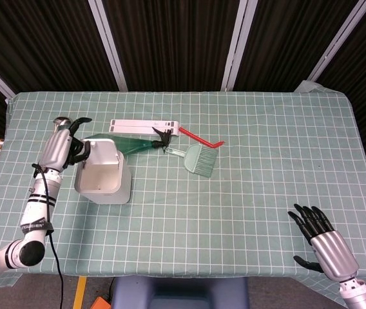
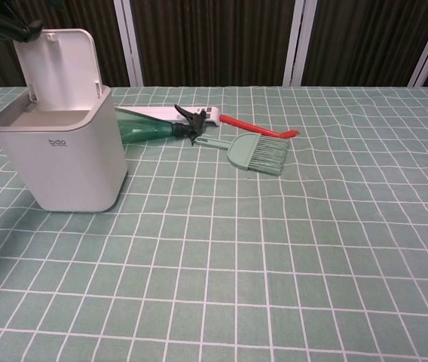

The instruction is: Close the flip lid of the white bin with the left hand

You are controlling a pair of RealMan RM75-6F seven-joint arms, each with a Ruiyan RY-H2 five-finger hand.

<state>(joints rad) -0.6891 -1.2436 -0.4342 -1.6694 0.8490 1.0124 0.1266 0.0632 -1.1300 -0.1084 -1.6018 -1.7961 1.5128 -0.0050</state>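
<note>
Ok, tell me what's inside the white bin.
Nothing visible: the white bin stands with its flip lid up, and the head view shows bare white walls and floor. The near inner wall is hidden by the rim. The left hand is beside the lid.
</note>
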